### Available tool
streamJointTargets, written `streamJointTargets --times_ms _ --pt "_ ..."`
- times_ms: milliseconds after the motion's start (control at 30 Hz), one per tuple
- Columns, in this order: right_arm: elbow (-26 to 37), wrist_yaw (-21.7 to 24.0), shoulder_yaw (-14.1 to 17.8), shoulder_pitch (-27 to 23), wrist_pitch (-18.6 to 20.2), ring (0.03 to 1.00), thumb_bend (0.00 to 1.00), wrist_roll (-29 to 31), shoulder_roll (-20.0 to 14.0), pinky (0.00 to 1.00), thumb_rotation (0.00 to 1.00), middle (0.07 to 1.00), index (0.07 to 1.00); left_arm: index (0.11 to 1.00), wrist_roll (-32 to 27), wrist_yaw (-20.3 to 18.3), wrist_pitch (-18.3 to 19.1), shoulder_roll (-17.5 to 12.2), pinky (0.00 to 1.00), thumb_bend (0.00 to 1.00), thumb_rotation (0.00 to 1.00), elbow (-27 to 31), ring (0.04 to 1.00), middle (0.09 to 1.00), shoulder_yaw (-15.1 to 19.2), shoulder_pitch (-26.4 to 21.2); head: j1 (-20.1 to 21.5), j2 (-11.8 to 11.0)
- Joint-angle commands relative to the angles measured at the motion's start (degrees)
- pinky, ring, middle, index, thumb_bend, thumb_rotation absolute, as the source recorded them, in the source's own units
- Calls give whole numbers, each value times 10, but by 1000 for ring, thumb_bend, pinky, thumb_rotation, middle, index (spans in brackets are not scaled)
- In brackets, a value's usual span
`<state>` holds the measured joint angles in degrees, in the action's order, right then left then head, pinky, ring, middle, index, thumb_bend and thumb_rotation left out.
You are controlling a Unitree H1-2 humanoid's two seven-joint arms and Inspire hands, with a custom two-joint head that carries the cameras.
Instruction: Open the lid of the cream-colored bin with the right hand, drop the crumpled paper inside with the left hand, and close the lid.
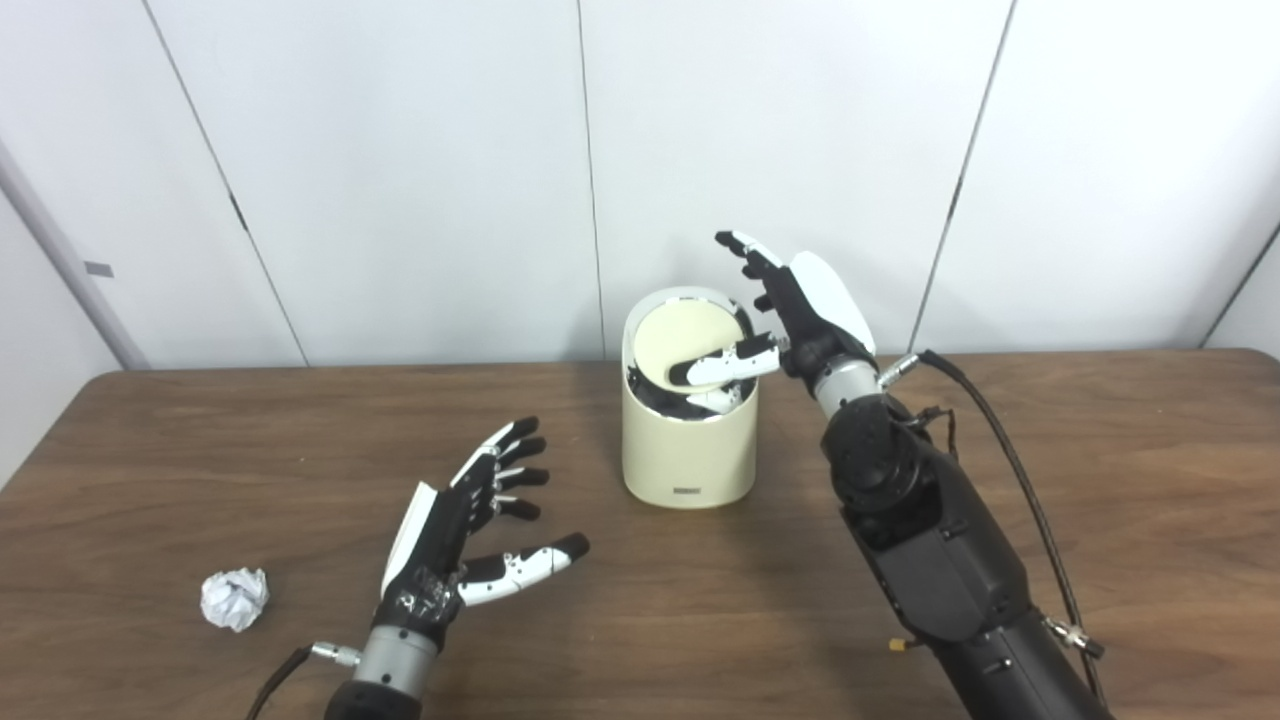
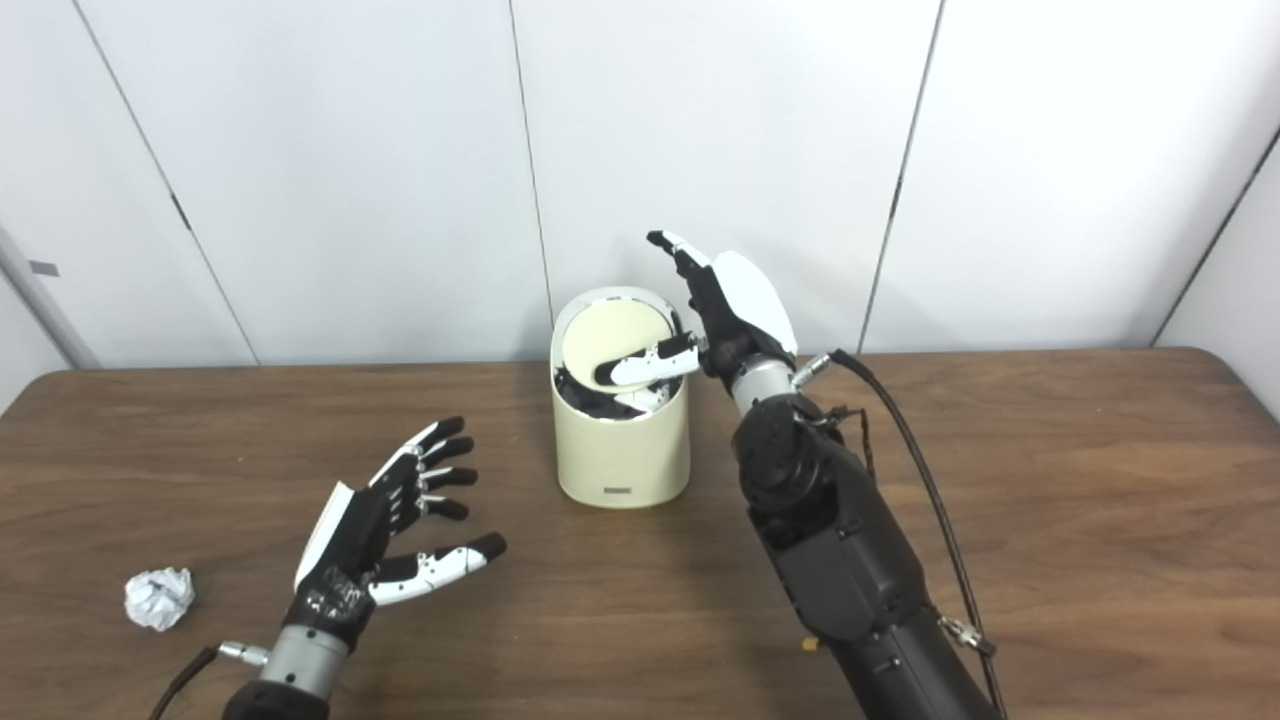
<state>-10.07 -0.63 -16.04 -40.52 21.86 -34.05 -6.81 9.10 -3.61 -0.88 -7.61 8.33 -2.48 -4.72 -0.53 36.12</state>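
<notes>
I see the bin (image 1: pixel 688 440) standing upright on the table (image 1: pixel 1100 480), toward the far edge, at about 12 o'clock from the table's centre. Its lid (image 1: pixel 685 345) is closed, and the hand's dark reflection shows along the front rim. I cannot tell what lies inside.

My right hand (image 1: pixel 795 310) is at the bin's 3 o'clock side, raised above the rim. Its thumb (image 1: pixel 725 367) reaches across to 9 o'clock and is over the closed lid. The other fingers (image 1: pixel 745 250) point up and away from the bin, spread apart, gripping nothing. The right forearm runs from the lower edge up to the hand, with a black cable (image 1: pixel 1010 450) looping beside it at 3 o'clock.

My left hand (image 1: pixel 465 535) is over the table at about 7 o'clock from the bin, well apart from it. It holds nothing, palm turned inward, the thumb pointing toward 3 o'clock. I cannot tell whether it touches the tabletop.

The paper (image 1: pixel 235 598) lies on the table at 9 o'clock from the left hand, near it but not touching. It is a white crumpled ball, resting free at the near left of the table, well apart from the bin.

White wall panels (image 1: pixel 400 150) stand behind the table.
</notes>
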Motion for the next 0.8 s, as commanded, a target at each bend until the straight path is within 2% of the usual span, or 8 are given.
streamJointTargets --times_ms 0,133,267,567,767 --pt "-5 7 -16 -15 2 861 840 -31 -16 710 100 909 890 914 -3 1 -6 1 645 765 140 23 776 863 1 -13 -1 1" --pt "-9 11 -48 -14 -1 826 837 -62 -32 657 60 895 884 914 -2 1 -8 0 647 764 140 22 774 864 1 -12 -1 2" --pt "-18 3 -66 -12 -9 800 862 -80 -39 637 27 882 871 915 -2 0 -5 0 636 764 141 23 771 865 2 -12 -1 5" --pt "-22 8 -79 -10 -6 789 856 -100 -45 626 0 885 872 914 -3 -2 -4 0 641 757 135 21 771 864 5 -14 0 4" --pt "-19 16 -73 -14 2 804 831 -94 -45 642 0 894 880 914 -5 -3 -3 0 643 761 136 18 773 862 6 -16 0 1"
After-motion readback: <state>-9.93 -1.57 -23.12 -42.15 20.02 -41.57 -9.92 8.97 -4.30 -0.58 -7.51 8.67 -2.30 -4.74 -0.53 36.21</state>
